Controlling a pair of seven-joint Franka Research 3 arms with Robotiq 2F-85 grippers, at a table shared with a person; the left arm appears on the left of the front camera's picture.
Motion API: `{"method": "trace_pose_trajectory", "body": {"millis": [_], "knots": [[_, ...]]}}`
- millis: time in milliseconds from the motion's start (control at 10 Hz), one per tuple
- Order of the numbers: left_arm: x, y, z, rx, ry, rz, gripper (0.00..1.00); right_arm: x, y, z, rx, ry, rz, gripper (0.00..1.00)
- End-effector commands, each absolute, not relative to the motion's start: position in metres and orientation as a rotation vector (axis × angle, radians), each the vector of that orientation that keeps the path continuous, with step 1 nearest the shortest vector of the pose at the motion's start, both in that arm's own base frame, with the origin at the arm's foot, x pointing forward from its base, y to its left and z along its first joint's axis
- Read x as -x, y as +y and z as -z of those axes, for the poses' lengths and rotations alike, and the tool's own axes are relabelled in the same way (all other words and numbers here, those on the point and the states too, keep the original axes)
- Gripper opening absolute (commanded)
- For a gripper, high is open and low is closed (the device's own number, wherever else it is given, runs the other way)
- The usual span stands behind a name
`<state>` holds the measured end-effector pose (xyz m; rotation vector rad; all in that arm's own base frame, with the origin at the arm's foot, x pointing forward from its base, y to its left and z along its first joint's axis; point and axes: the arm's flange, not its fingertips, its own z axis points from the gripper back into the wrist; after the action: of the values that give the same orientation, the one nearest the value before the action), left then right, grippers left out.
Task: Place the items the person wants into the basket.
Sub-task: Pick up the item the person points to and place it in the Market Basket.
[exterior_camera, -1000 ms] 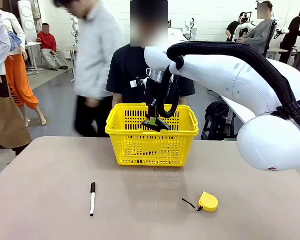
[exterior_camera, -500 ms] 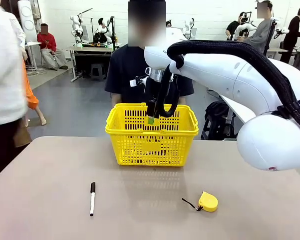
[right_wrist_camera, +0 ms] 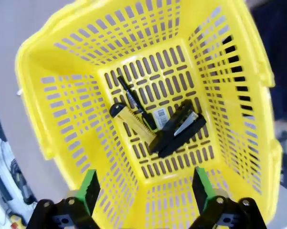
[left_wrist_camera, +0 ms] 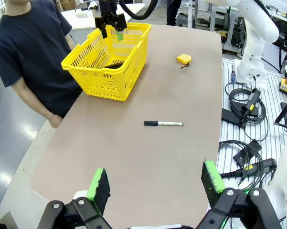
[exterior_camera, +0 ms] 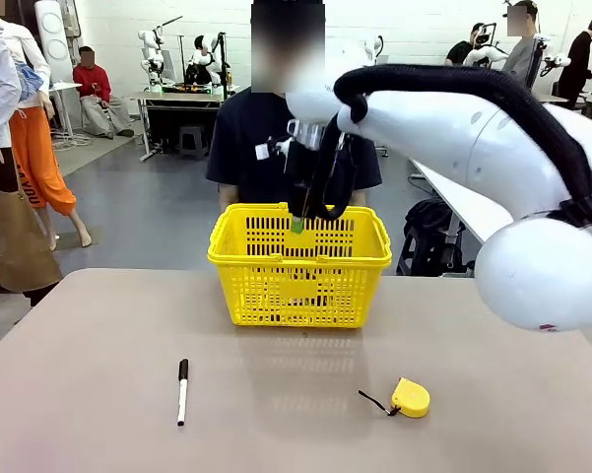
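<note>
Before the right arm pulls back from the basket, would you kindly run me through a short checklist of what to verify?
1. Right tool open and holding nothing: ok.
2. Stapler lying on the floor of the basket: ok.
3. Knife and pen in the basket too: ok.
4. Right tool above the basket rim, free to lift out: ok, judging by the front view.
5. Marker and tape measure left on the table: ok.
6. Left tool open, well back from the basket: ok.
</note>
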<state>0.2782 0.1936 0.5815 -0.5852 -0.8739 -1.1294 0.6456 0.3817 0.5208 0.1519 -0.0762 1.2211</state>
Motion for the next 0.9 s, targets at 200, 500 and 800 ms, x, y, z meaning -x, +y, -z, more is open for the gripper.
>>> {"method": "trace_pose_trajectory", "body": {"millis": [200, 500, 800], "knots": [[-0.278, 0.195, -0.582, 0.587, -0.894, 1.145, 1.0, -0.481, 0.217, -0.636, 0.01, -0.172, -0.973, 1.0], [-0.278, 0.195, -0.582, 0.587, -0.894, 1.145, 1.0, -0.364, 0.032, -0.672, -0.115, -0.324, -0.868, 1.0], [-0.278, 0.195, -0.582, 0.587, -0.894, 1.145, 1.0, -0.315, -0.087, -0.625, -0.204, -0.405, -0.782, 1.0]]}}
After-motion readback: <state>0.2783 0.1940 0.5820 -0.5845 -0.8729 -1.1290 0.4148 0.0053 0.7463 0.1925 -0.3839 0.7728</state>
